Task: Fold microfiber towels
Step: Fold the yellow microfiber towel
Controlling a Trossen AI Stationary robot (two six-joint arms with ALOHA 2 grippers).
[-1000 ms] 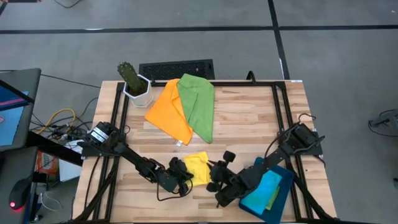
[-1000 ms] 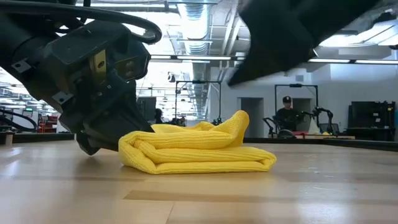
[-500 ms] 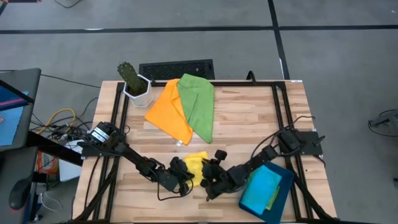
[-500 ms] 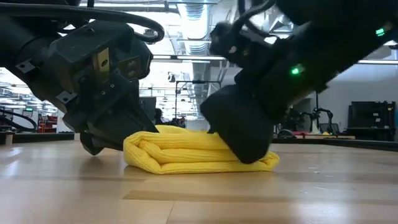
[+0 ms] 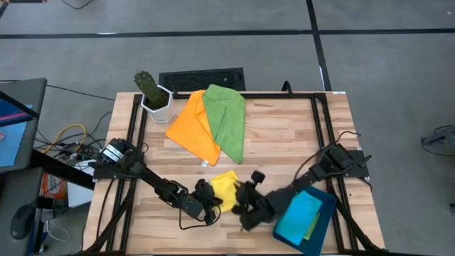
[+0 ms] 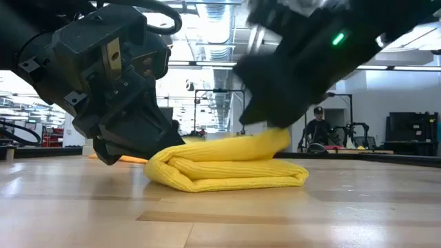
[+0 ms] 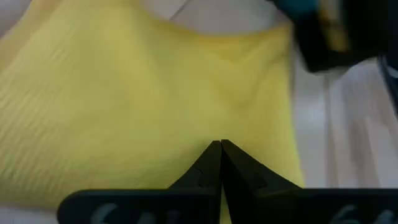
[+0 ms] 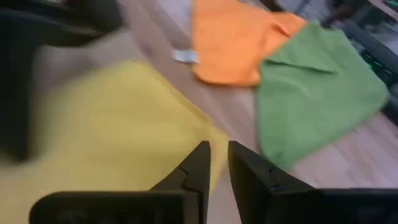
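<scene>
The yellow towel [image 5: 225, 189] lies folded into a thick bundle in the lower centre of the high view, on the wooden bench [image 5: 284, 142]. In the low view the same towel [image 6: 227, 165] rests flat on the bench surface with its layered fold edge facing the camera.

The left gripper [image 5: 208, 200] sits at the towel's left edge in the high view. Its jaws are pressed together, tips meeting over the yellow cloth in the left wrist view [image 7: 220, 149]; whether any fabric is caught between them cannot be told.

The right gripper [image 5: 249, 203] is just beside the towel's right edge in the high view. In the right wrist view [image 8: 216, 155] its jaws stand slightly apart, with a narrow gap and nothing seen between them, above the yellow cloth.

The orange towel [image 5: 193, 126] and a green towel [image 5: 227, 121] lie spread in the upper centre of the high view, the green overlapping the orange at their shared edge.

A blue towel [image 5: 301, 216] rests in the dark teal tray [image 5: 321, 229] at lower right, with a green strip showing along its right side.

A potted cactus [image 5: 151, 91] stands at the bench's upper left corner.
</scene>
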